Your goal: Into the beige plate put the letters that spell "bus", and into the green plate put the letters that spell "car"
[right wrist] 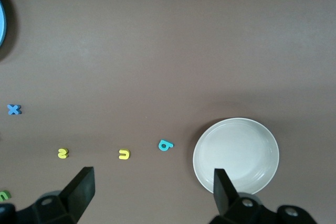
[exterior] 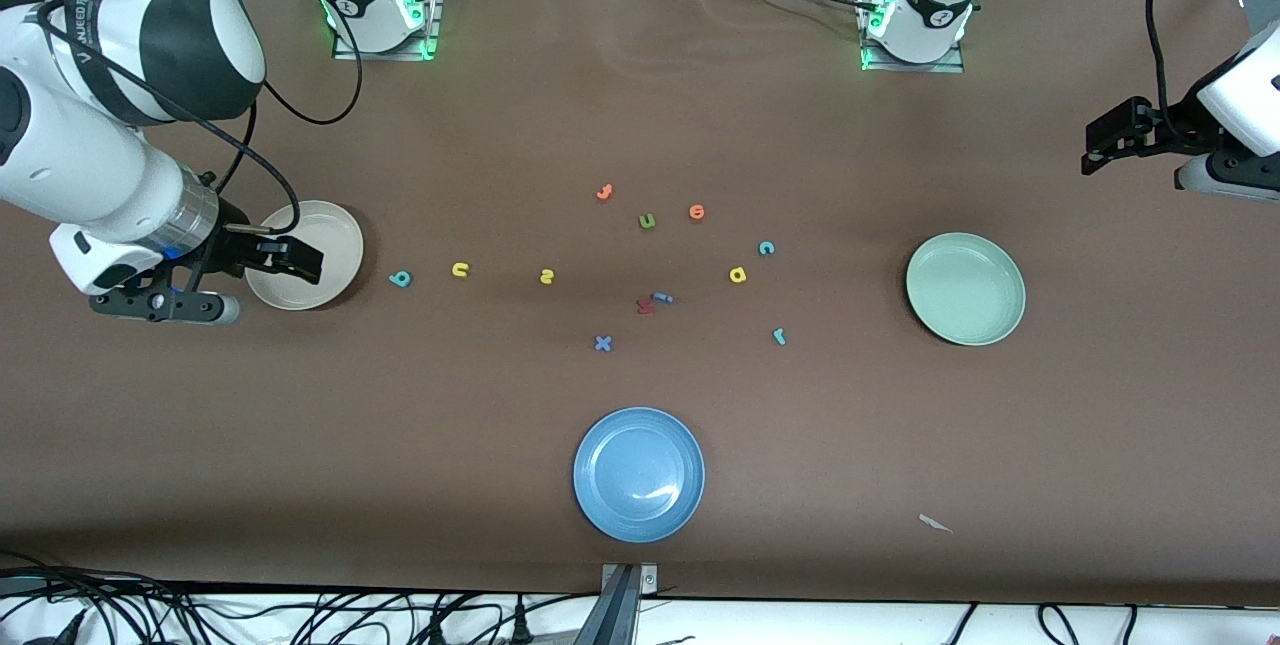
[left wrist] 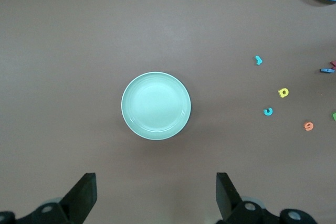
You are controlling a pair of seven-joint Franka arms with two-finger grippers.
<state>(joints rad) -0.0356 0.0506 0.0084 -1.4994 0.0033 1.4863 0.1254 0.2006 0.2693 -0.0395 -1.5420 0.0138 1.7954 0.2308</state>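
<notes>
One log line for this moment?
stage: start | round cream-beige plate: no letters | round mint-green plate: no letters | left tool: open | right tool: open

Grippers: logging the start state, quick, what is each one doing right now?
Left gripper: open, empty, over the table beside the green plate.
Right gripper: open, empty, over the beige plate.

Blue plate [exterior: 639,474] nearest the front camera, blue "x" [exterior: 603,343] above it, red letter [exterior: 645,305] touching a small blue letter [exterior: 662,298], green "u" [exterior: 647,221], orange "e" [exterior: 697,213], orange letter [exterior: 604,192] farthest, white scrap [exterior: 935,523], brown table [exterior: 400,445].
</notes>
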